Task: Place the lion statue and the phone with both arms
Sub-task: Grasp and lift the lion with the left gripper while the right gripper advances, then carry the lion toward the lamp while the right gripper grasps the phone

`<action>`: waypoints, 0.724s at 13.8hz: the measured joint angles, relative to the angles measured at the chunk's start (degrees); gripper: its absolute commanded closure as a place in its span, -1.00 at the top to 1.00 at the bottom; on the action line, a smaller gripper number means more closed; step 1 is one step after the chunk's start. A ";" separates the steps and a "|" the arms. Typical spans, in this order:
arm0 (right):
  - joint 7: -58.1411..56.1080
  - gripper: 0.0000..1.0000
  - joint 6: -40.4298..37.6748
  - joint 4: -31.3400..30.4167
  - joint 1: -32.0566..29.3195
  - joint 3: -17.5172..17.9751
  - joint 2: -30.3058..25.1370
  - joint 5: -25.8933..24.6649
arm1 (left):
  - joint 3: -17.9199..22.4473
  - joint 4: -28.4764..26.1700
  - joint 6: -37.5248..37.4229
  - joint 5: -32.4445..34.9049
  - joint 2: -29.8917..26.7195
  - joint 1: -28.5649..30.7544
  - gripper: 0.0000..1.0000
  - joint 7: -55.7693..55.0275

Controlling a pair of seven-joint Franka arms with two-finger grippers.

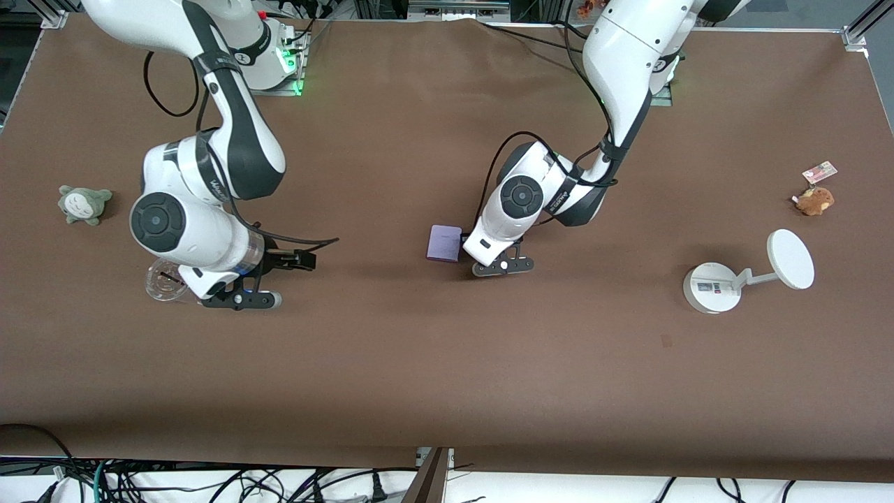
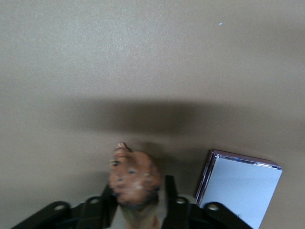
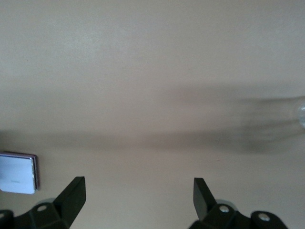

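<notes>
Inventory, nearest the front cam first.

1x white stand w/ disc, toward my left arm's end of the table.

1x clear round item, under my right arm; can't tell what it was.

1x right gripper, well above the table nr that clear item. Fingers were spread wide, nothing betw. them, touching nothing.

1x left gripper, low at mid-table. Fingers were closed on the lion statue: 1 pc, orange-brown, face end sticking out past the tips. Whether the statue touched the table, couldn't tell.

1x phone, lavender, lying flat on the table just beside my left gripper, on the side toward the right arm's end. Not gripped; apart from the statue in the left wrist view.

1x grey-green plush, at the right arm's end.

1x brown plush w/ 1 tag, at the left arm's end, farther from the cam than the stand.
</notes>
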 measured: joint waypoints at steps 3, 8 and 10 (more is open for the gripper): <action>3.34 1.00 2.13 0.03 2.42 0.14 1.48 0.09 | 1.14 0.98 -4.97 0.94 -0.34 0.07 -0.63 0.07; 9.49 1.00 6.63 0.05 5.83 0.21 4.24 0.15 | 2.25 4.18 -20.04 16.65 -3.54 3.75 -0.64 2.59; 13.31 1.00 10.15 0.06 7.74 0.38 5.67 0.66 | 2.60 4.86 -25.51 20.82 -4.61 6.67 -0.65 9.74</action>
